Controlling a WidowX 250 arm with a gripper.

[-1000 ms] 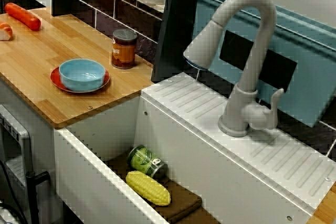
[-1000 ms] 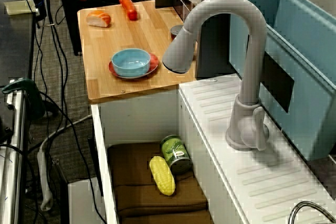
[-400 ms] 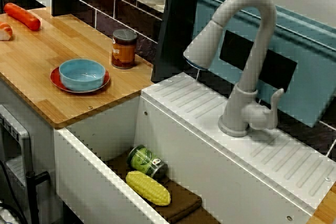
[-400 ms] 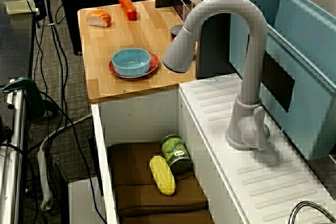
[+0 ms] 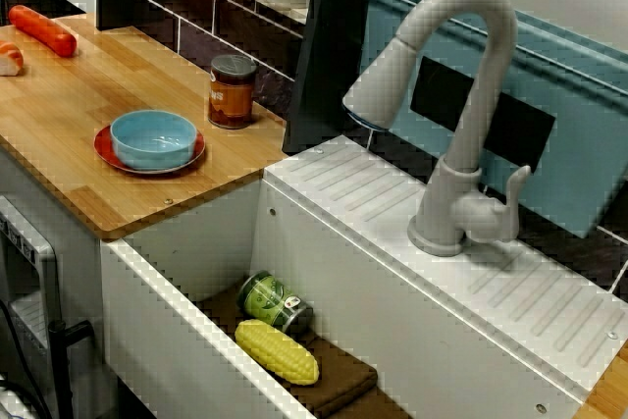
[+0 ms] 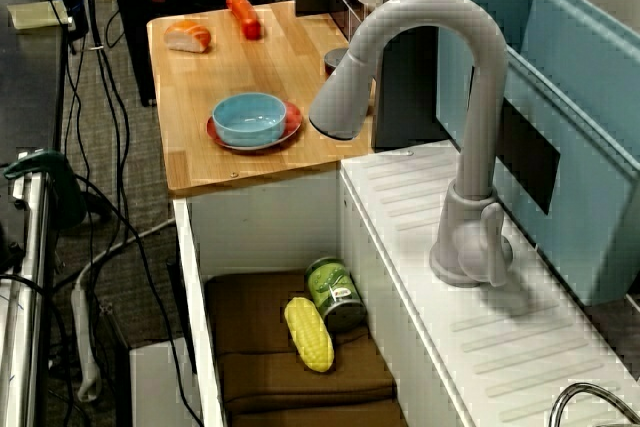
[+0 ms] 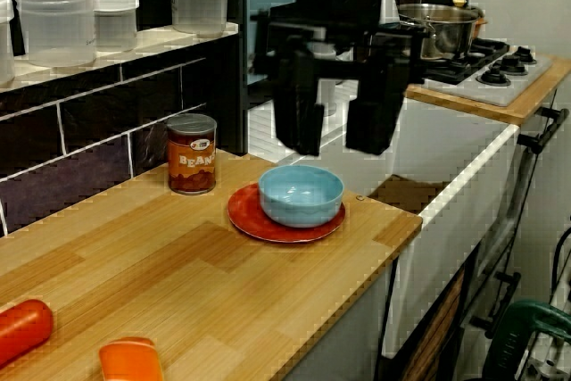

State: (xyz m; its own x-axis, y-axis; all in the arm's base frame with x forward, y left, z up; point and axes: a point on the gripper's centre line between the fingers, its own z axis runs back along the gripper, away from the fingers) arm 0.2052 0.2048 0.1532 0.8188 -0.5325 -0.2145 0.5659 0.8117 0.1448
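- A can (image 7: 192, 153) stands near the bowl (image 7: 301, 194); a red sausage lies well apart.
- The bowl sits upright on a red plate (image 7: 248, 217), mouth up, round all over.
- The gripper (image 7: 332, 151) hangs well away from it, fingers wide apart, holding nothing.

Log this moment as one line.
gripper: open, empty | nearest: orange-and-white sushi piece, not touching | beside: red sausage

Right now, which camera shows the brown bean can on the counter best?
The counter-level view: the bean can stands whole, label readable. The high view facing the faucet shows it from above, label blurred. The other high view shows only its lid edge behind the faucet.
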